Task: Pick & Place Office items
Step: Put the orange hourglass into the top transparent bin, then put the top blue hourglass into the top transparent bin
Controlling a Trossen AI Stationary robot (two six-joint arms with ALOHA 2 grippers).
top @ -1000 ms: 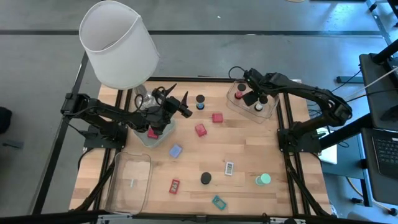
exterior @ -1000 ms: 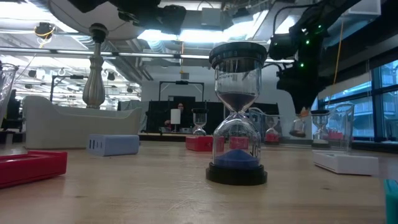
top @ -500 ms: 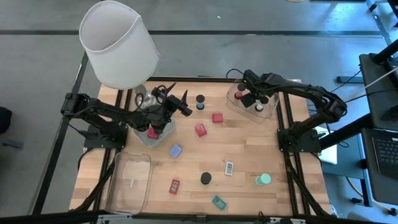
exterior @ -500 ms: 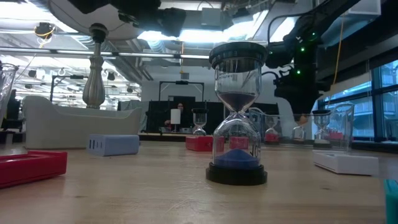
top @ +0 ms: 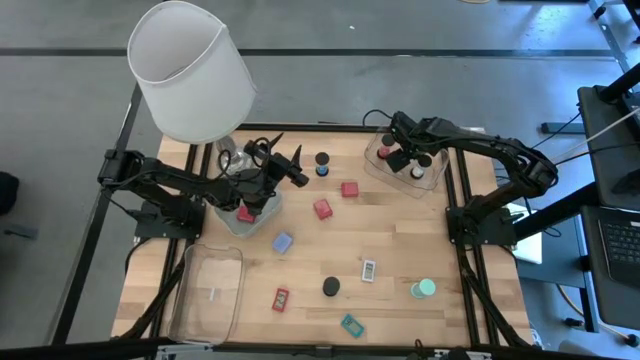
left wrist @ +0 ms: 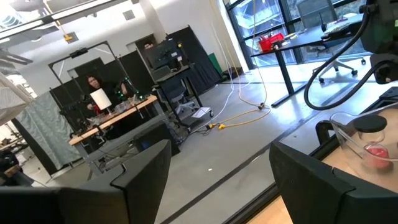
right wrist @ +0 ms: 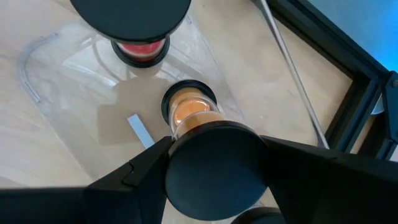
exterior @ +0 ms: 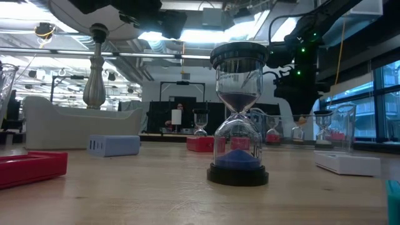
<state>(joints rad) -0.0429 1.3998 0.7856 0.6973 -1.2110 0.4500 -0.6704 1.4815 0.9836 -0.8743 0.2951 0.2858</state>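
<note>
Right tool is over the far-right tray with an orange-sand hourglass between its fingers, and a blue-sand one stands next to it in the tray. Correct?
Not quite. Beside the orange hourglass in the tray stands a red-sand hourglass, not blue; the right wrist view shows it. The right tool part holds.

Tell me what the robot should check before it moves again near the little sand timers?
1. Right gripper around the orange timer: ok, a finger on each side.
2. Orange timer inside the right tray: ok.
3. Fingers let go of it: cannot tell.
4. Red timer beside it standing upright: ok.
5. Left gripper out of the way, above the left tray: ok, open and empty.
</note>
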